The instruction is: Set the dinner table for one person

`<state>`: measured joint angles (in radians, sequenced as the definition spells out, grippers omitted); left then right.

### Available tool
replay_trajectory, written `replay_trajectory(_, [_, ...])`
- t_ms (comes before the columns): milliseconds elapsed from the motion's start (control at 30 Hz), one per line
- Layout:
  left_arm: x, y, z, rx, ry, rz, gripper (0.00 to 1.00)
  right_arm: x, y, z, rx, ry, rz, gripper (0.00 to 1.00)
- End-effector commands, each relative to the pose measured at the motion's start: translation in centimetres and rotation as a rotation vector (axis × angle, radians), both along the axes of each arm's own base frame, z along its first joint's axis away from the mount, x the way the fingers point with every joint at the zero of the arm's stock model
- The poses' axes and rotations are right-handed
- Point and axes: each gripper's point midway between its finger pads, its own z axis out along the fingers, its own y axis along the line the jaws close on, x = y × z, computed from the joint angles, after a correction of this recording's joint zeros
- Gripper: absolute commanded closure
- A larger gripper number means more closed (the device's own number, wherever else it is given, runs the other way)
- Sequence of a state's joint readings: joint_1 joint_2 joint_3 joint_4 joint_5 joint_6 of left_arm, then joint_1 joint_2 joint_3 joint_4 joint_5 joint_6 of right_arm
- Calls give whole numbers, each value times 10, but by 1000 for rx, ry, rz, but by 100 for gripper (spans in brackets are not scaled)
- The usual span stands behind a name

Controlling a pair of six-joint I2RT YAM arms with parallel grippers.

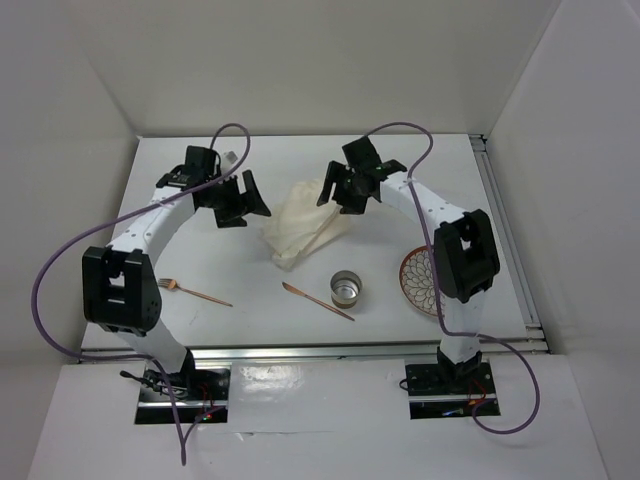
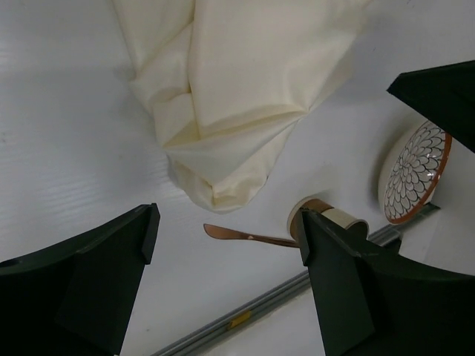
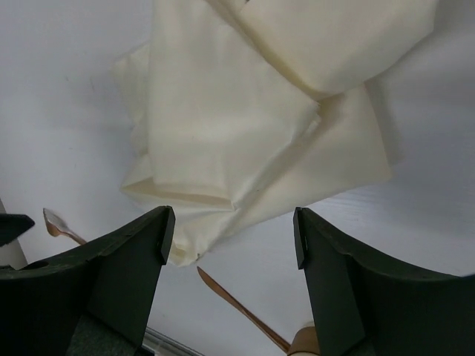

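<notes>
The dinner table [image 1: 480,200] is a white tabletop with metal rails. A crumpled cream cloth placemat [image 1: 300,226] lies at its middle, also in the left wrist view [image 2: 230,89] and the right wrist view [image 3: 245,126]. My left gripper [image 1: 245,208] is open and empty, just left of the cloth [image 2: 228,230]. My right gripper [image 1: 338,198] is open and empty above the cloth's far right edge [image 3: 232,230]. A copper knife [image 1: 318,301] [image 2: 245,235] [image 3: 241,310], a metal cup [image 1: 348,288] [image 2: 330,216], a patterned bowl [image 1: 420,280] [image 2: 414,172] and a copper fork [image 1: 195,291] lie nearer the front.
A metal rail [image 1: 330,350] [image 2: 282,297] runs along the near edge, another along the right edge [image 1: 505,230]. White walls enclose the back and sides. One finger [image 2: 441,93] of the right gripper shows in the left wrist view. The right arm's elbow hangs over the bowl.
</notes>
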<state>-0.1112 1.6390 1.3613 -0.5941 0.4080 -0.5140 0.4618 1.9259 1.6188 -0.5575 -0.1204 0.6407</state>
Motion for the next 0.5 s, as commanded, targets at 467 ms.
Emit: replay_trajectory(467, [-33,-23,-85,-154,261,1,0,28,-4,-51,79,117,-94,26])
